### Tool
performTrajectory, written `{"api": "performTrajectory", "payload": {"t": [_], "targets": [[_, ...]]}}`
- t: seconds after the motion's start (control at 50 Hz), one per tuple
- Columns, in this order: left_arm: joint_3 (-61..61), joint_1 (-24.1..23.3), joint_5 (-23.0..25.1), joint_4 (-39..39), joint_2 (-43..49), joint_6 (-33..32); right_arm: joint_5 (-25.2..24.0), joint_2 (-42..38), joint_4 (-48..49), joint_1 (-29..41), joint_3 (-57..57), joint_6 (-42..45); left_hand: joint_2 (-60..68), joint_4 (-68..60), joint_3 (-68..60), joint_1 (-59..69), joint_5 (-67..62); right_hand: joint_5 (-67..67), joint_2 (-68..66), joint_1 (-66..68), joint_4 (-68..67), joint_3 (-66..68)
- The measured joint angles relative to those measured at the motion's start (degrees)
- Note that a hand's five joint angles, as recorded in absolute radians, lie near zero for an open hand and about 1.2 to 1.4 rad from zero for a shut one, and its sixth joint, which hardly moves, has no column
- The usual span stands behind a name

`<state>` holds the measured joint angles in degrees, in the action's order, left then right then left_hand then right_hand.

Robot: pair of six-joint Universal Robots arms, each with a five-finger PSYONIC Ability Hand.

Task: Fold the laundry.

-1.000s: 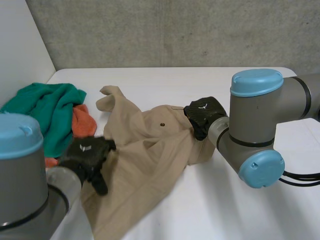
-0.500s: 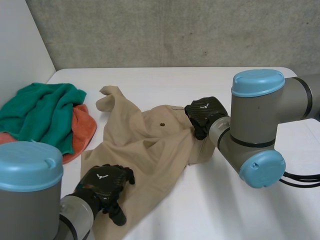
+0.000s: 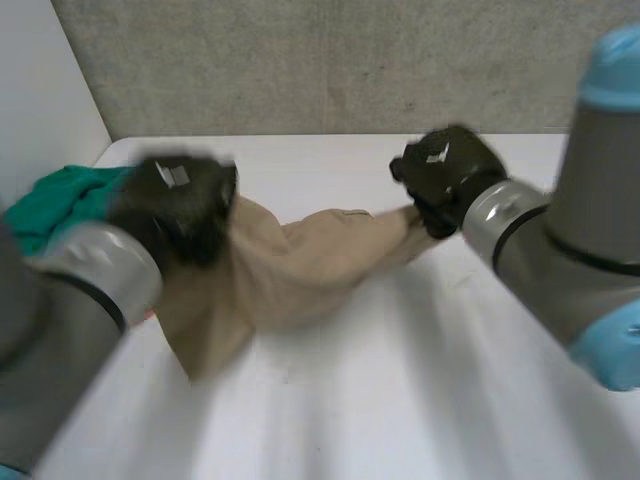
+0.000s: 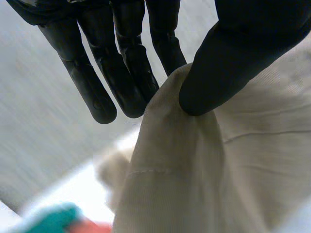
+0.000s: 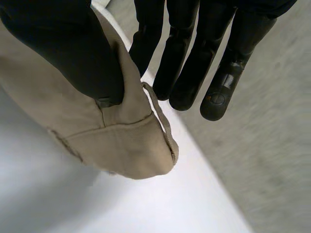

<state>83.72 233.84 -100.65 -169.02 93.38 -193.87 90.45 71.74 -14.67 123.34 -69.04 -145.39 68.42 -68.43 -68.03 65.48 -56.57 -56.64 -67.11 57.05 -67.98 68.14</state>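
Note:
A beige garment (image 3: 290, 275) hangs stretched between my two hands above the white table (image 3: 420, 400). My left hand (image 3: 180, 205) is raised at the garment's left end and pinches an edge of the beige cloth (image 4: 204, 165) between thumb and fingers (image 4: 124, 73). My right hand (image 3: 445, 180) is lifted at the right end; its thumb and fingers (image 5: 184, 58) pinch a hemmed corner with a belt loop (image 5: 121, 131). The cloth's lower part sags down to the table.
A green cloth (image 3: 55, 205) lies at the table's left edge behind my left arm, with a bit of orange cloth (image 4: 85, 227) beside it. A grey concrete wall (image 3: 330, 65) stands behind the table.
My left hand closed on the garment's near left part and swung up and back. My right hand rose with its corner. The garment lifted off the table and stretched out.

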Motion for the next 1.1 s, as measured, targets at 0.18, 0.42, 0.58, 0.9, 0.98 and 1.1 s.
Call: {"api": "performTrajectory", "payload": {"t": [0.18,0.42,0.58,0.9,0.98,1.1], "targets": [[-12.4,2.5,0.2,-0.2,-9.7,-8.6,0.1,12.7,-4.5,0.2,6.9,4.7,0.1,-0.2,-0.2,0.0,0.0,-0.1,-0.4,0.0,-0.2,0.0],[-21.7,4.6,0.8,-5.2,-6.5,-8.8,0.4,8.7,-10.7,-0.1,22.6,4.1,0.2,-0.2,-0.3,0.0,0.0,-0.3,-0.4,0.0,-0.4,0.0],[-25.1,5.4,1.8,-12.9,10.1,-10.6,1.5,-8.3,-10.2,-0.2,31.2,3.9,0.2,-0.2,-0.3,0.0,0.0,-0.3,-0.4,0.0,-0.4,0.0],[-46.4,5.2,4.8,-36.2,45.7,-17.8,13.6,-36.1,19.4,-0.3,42.2,9.4,-46.0,45.2,44.3,-49.4,44.5,41.2,42.7,-40.1,41.8,-42.5],[-47.6,5.1,5.2,-37.1,48.1,-17.9,13.7,-37.4,20.8,-0.4,42.9,11.8,-56.4,56.5,55.8,-54.8,53.9,52.2,53.5,-45.4,53.9,-54.4],[-42.3,5.0,5.1,-37.6,45.5,-16.8,13.1,-35.6,17.4,-0.9,42.6,12.7,-56.8,56.8,56.0,-54.8,53.9,53.2,54.5,-45.5,54.6,-55.8]]}}
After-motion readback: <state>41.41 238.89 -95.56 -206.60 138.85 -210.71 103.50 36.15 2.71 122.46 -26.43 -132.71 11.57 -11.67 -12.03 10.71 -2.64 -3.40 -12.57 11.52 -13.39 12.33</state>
